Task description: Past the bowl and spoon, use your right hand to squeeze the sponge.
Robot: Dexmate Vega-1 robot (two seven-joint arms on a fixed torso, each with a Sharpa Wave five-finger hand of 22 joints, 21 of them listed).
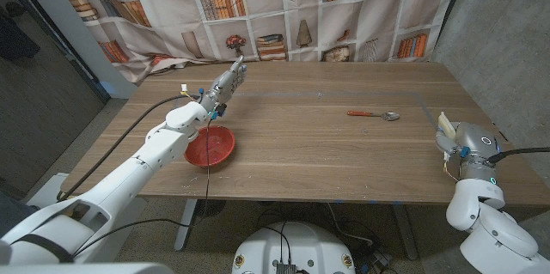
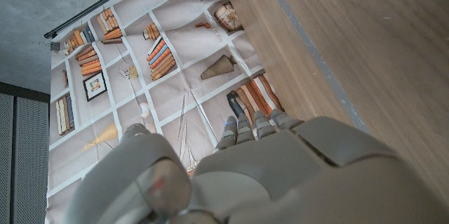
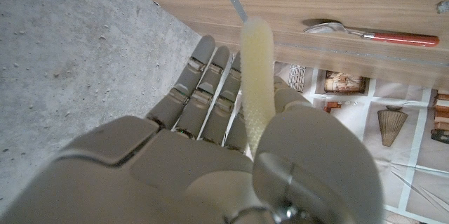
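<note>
Head view, sponge: the pale yellow sponge (image 1: 445, 123) sat in the right hand (image 1: 455, 141) at the right edge of the frame, over the surface's (image 1: 326, 149) right end.
Head view, right hand: it held the sponge, which stuck up above the fingers.
Head view, bowl and spoon: the red bowl (image 1: 210, 146) stood left of centre near the front edge; the spoon (image 1: 374, 115) lay right of centre, well apart from the bowl and from the right hand.
Head view, left hand: the left hand (image 1: 225, 82) hung over the surface at upper left, fingers stretched out, holding nothing.
Left wrist view, left hand: the fingers (image 2: 254, 123) reached straight toward the bookshelf backdrop, with nothing between them.
Right wrist view, sponge: the sponge (image 3: 255, 83) stood on edge, pinched between thumb and fingers (image 3: 203, 87); the spoon (image 3: 372, 34) lay beyond on the surface.
Step in hand, judged: squeezing. Best done by closing thumb and fingers evenly on the sponge's broad faces, so it flattens rather than slipping out sideways.
</note>
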